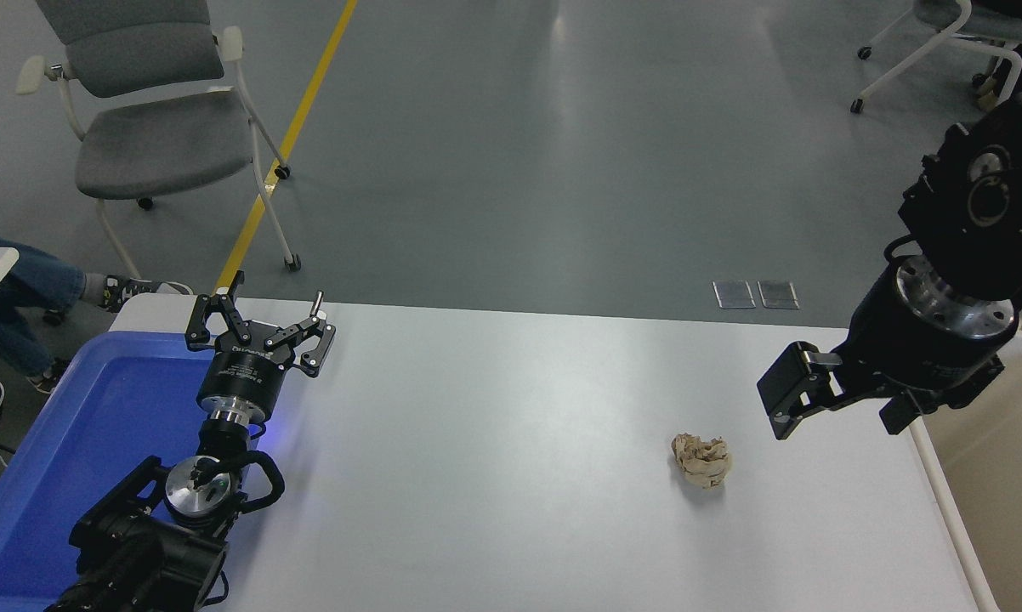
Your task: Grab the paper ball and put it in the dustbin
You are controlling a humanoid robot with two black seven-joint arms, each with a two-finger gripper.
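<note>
Beige paper ball [702, 460] lies free on bare table [494, 425]; right end effector [843, 408] hovers released near dustbin [945, 484] rim.

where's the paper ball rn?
Head view: the paper ball sits on the white table, right of centre, apart from the right gripper above it and left of the dustbin.

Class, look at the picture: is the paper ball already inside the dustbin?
No. The paper ball lies on the white table, left of the dustbin.
</note>
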